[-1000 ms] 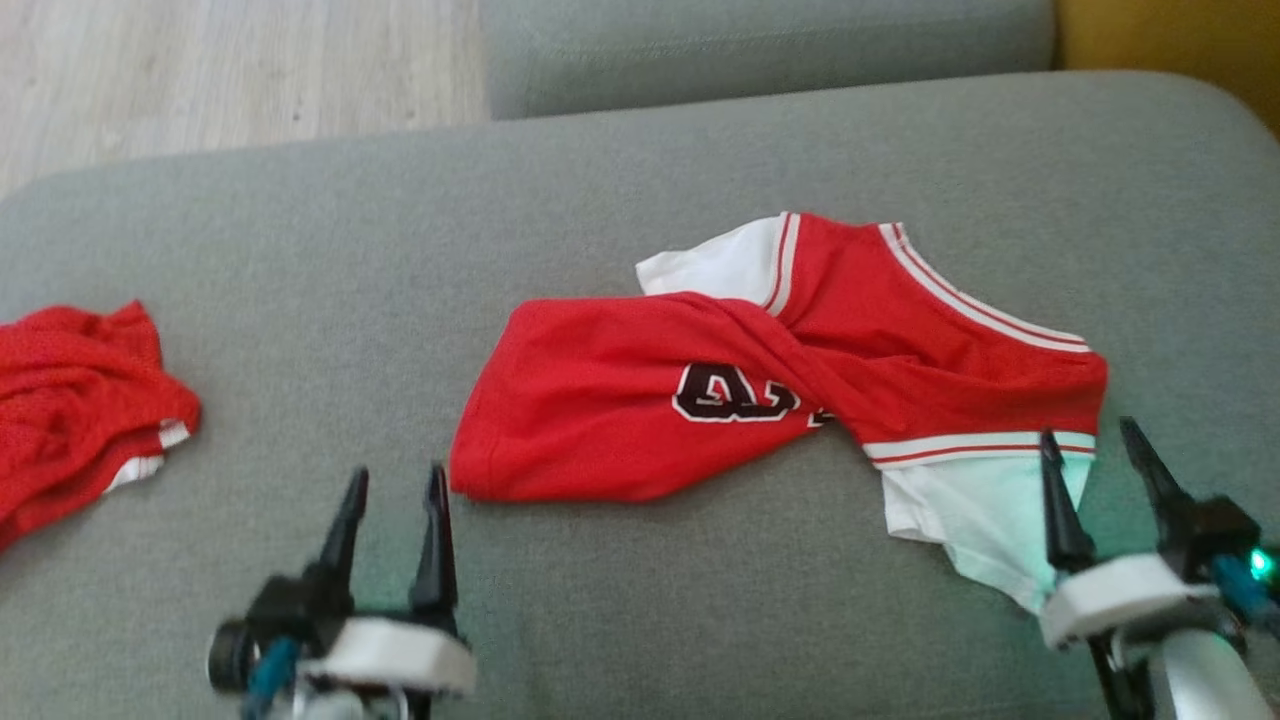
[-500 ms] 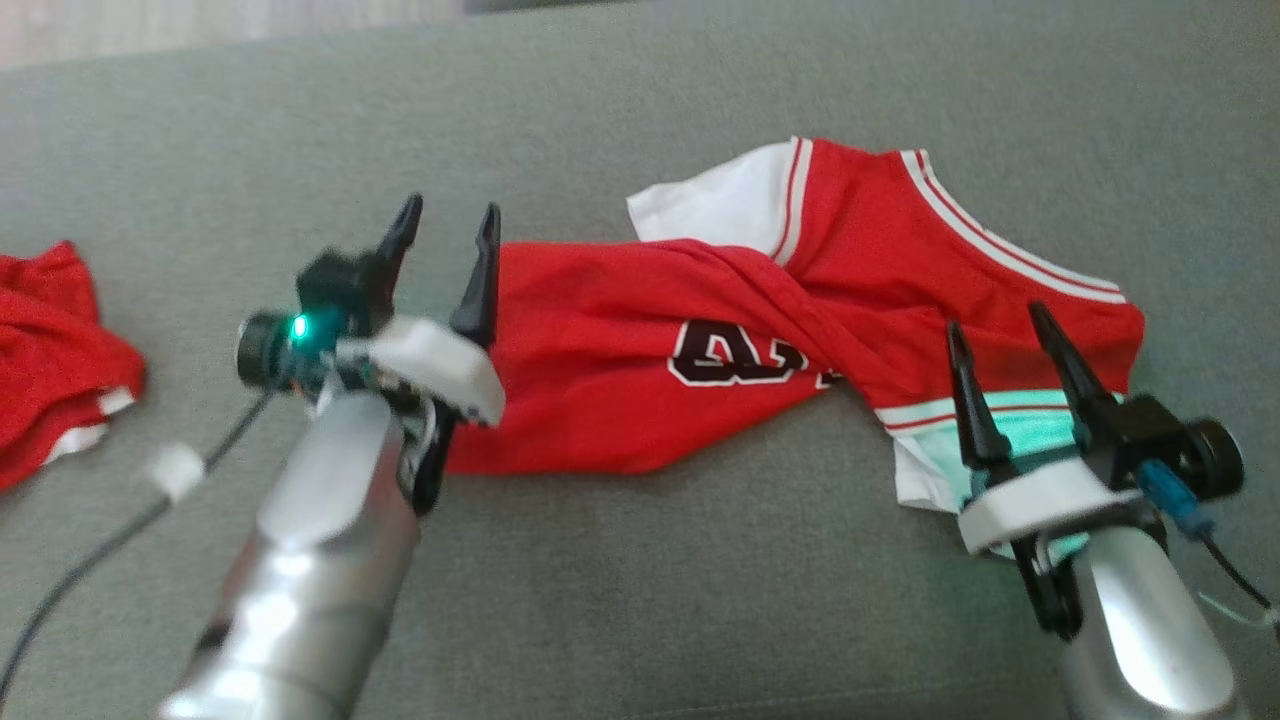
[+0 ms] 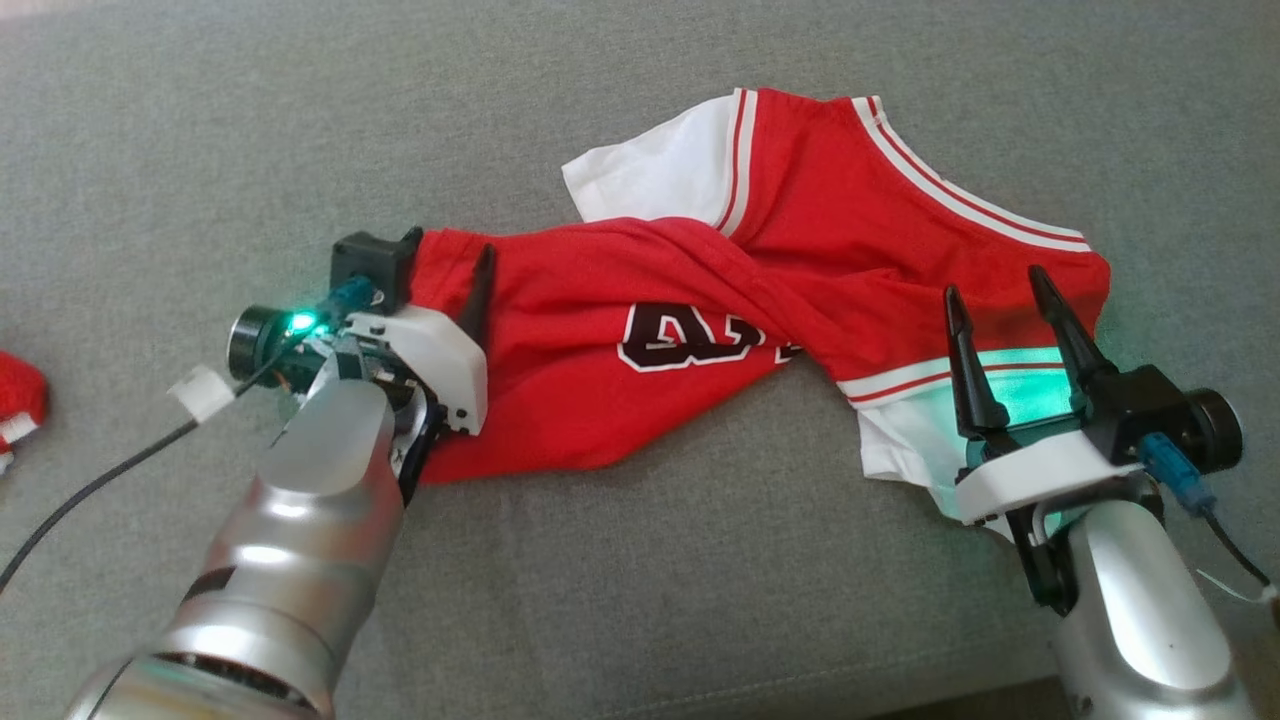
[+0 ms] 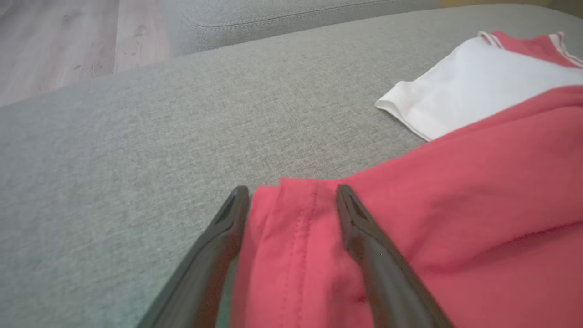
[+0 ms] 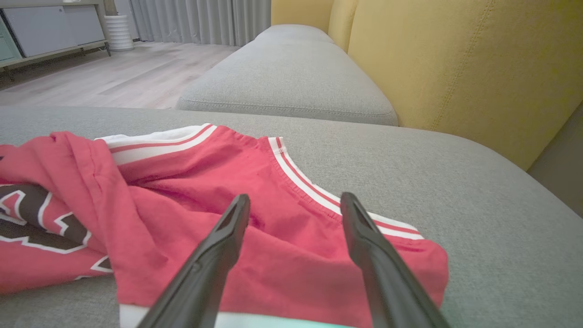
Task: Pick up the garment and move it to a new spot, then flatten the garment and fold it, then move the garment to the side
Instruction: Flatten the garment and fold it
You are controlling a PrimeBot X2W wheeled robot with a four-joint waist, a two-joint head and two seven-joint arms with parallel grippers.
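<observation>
The garment [image 3: 800, 270] is a red jersey with white sleeves and dark numerals, lying twisted on the grey sofa cushion [image 3: 700, 600]. My left gripper [image 3: 448, 245] is open at its left end. In the left wrist view the gripper [image 4: 292, 189] straddles the red hem corner [image 4: 296, 218], one finger on each side. My right gripper [image 3: 992, 282] is open above the garment's right end, near the white-striped band. The right wrist view shows that gripper [image 5: 296, 196] hanging over red fabric [image 5: 282, 182] without closing on it.
Another red cloth [image 3: 15, 400] lies at the far left edge of the cushion. A yellow backrest [image 5: 455, 68] rises on the right, with a second grey cushion [image 5: 291, 77] beyond. Wooden floor [image 5: 114, 77] lies past the cushion's far edge.
The head camera has tilted down. My left arm has reached forward until its open fingers straddle the garment's left hem corner. The right gripper has advanced over the right end.
</observation>
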